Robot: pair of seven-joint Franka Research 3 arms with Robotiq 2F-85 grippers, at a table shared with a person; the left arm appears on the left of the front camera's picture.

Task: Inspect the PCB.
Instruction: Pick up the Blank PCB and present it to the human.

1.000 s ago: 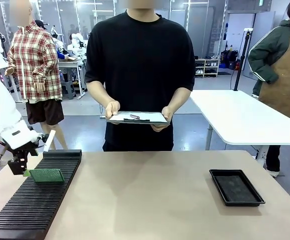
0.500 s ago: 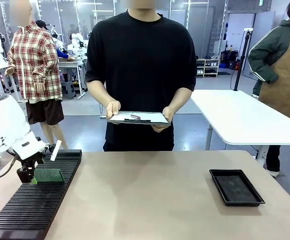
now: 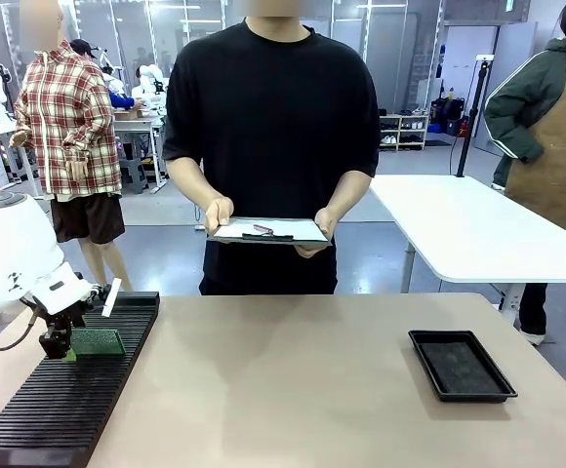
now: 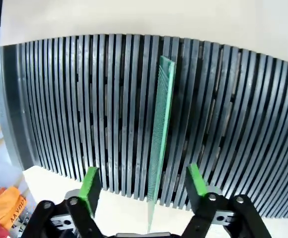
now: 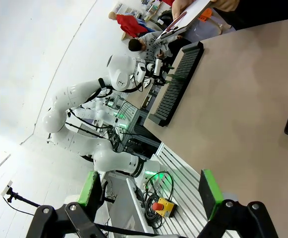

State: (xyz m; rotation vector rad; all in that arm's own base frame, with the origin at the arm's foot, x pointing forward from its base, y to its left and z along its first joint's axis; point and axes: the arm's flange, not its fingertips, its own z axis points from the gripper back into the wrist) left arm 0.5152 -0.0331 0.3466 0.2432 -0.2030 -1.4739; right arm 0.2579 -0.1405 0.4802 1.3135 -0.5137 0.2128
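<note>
The PCB (image 3: 99, 341), a thin green board, stands on edge in a slot of the black ribbed rack (image 3: 63, 405) at the table's left. My left gripper (image 3: 57, 342) is at the board's left end. In the left wrist view the PCB (image 4: 160, 129) runs edge-on between the two green pads (image 4: 90, 182), with a gap on each side; the left gripper (image 4: 143, 182) looks open around it. My right gripper (image 5: 149, 191) is open and holds nothing, well above the table.
A person in a black shirt stands at the far edge holding a white clipboard (image 3: 268, 230) in both hands. A shallow black tray (image 3: 461, 365) lies at the right. Bare tabletop (image 3: 293, 390) lies between rack and tray.
My left arm has swung right and slightly down, bringing its gripper from beside the rack onto the PCB's left end. The PCB stays in its slot.
</note>
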